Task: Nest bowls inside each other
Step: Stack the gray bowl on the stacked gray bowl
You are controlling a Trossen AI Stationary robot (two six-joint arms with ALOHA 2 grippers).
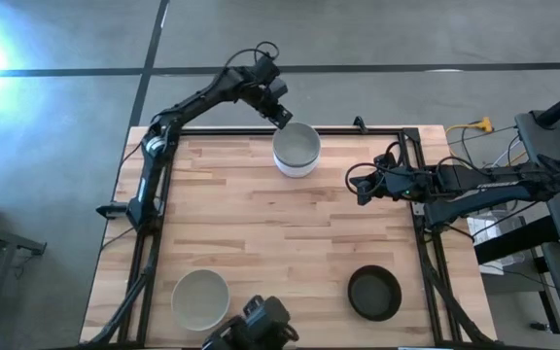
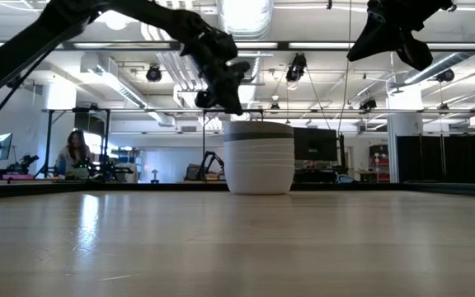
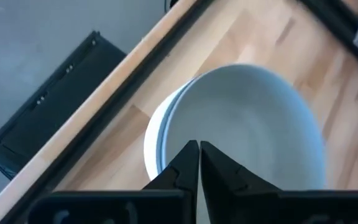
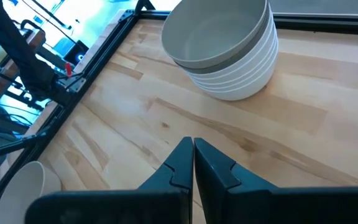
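A stack of nested bowls (image 1: 296, 149) stands on its base near the table's far edge; several are white, with a grey one on top (image 4: 219, 34). A pale grey bowl (image 1: 200, 297) sits alone near the near-left corner, and a black bowl (image 1: 374, 293) sits near the near-right corner. My left gripper (image 1: 284, 118) is shut and hovers just above the far-left side of the stack's rim (image 3: 199, 149), apart from it in the low view (image 2: 225, 103). My right gripper (image 1: 361, 184) is shut and hangs above the table to the right of the stack (image 4: 193, 146).
A black frame (image 1: 261, 131) runs around the wooden table top. A black device reaches in at the near edge between the two single bowls. Bare wood lies across the table's middle. A person (image 2: 77, 153) sits in the room far behind the table.
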